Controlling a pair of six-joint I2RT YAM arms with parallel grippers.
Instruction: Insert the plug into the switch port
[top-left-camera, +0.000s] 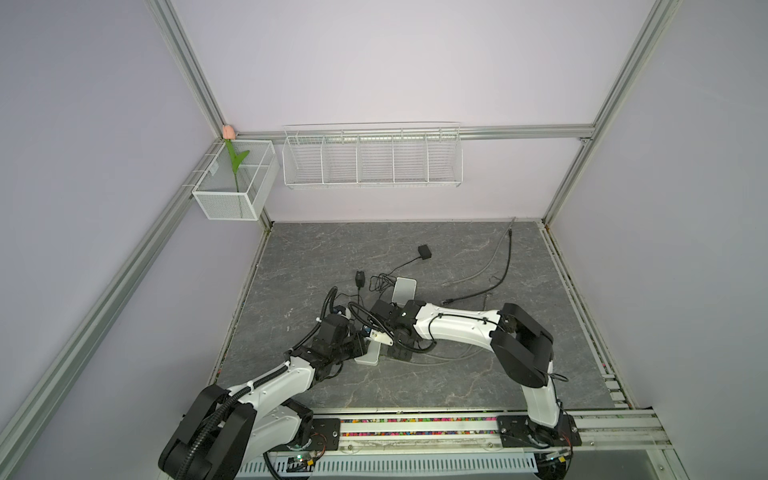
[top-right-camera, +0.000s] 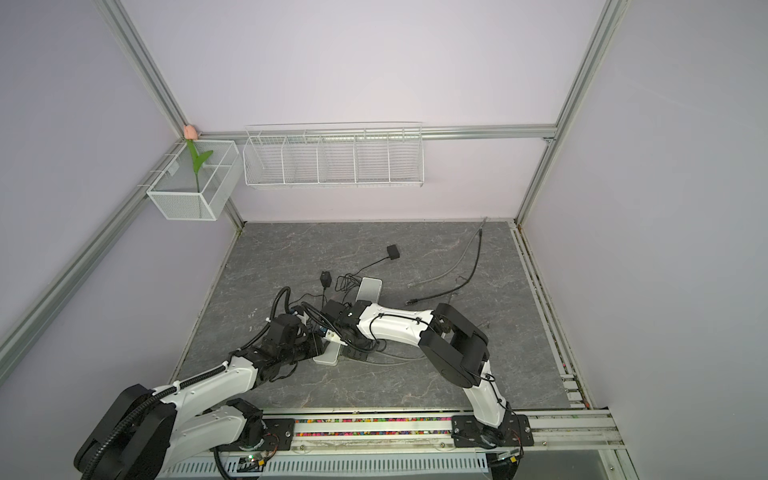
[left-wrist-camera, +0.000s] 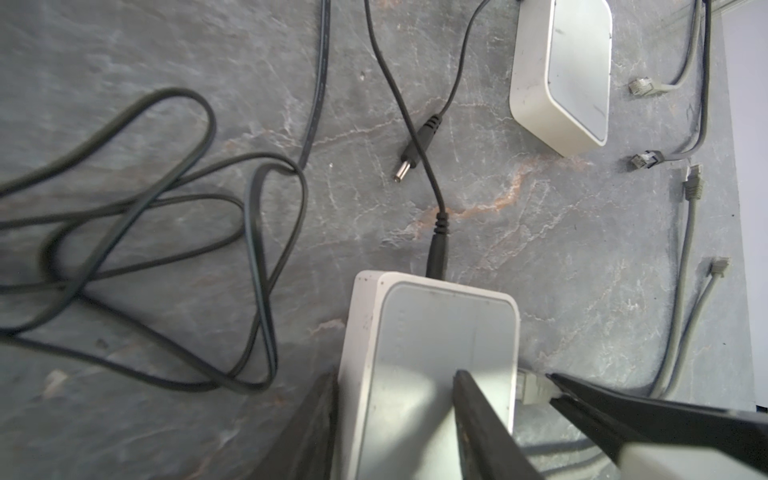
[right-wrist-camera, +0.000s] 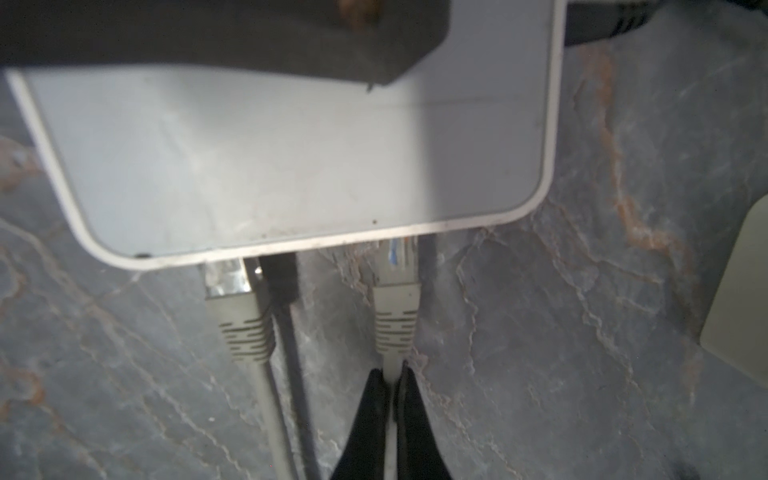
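Right wrist: ribbed plug (right-wrist-camera: 395, 305), rounded switch (right-wrist-camera: 291, 162).

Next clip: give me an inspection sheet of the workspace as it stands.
Surface: grey stone-look table, no spills seen.
Job's things: white switch on the table; grey plug tip at its port edge, depth hidden.
Clutter: second switch, black adapter, another adapter, loose barrel plug.
Grippers: left gripper brackets the white switch; right gripper shut on the grey plug's cable behind the boot.
Cables: black tangle; spare network cables lying free; neighbouring plug at the same switch edge.
Surroundings: wire basket, mesh box with tulip, on wall rails.
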